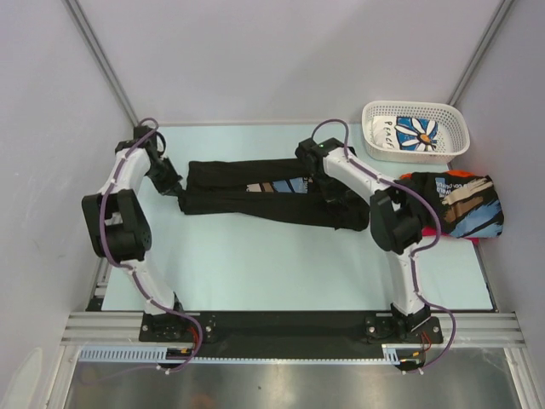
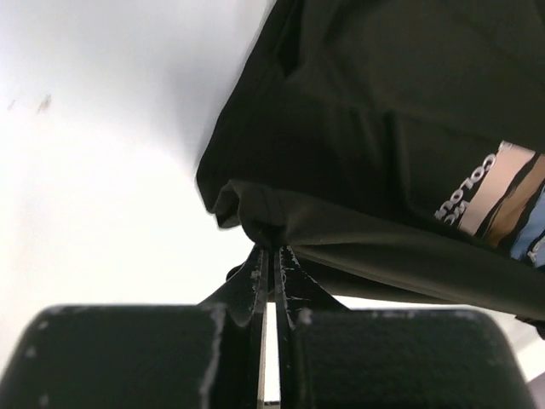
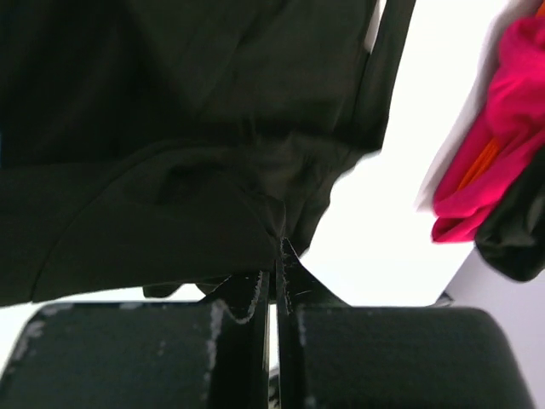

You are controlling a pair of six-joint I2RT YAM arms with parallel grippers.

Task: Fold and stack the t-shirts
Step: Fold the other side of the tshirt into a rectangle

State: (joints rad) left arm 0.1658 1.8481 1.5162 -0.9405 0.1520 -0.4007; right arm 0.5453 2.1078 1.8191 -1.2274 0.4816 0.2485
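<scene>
Mid-fold: left gripper (image 2: 272,256) and right gripper (image 3: 277,249) clamp the black shirt (image 1: 234,204) at its nine and three o'clock ends. Next, both likely need to swing over together.

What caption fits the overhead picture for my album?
Left arm and right arm hold a black t-shirt by its ends; more shirts and a basket sit at right.

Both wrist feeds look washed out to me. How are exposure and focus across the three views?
Top external: evenly lit and sharp, only soft shadows. Left wrist: table blown out to white, black t-shirt dark but its print readable, near foreground blurred. Right wrist: same blown-out white, black cloth nearly featureless, red shirt soft at the frame edge.
</scene>
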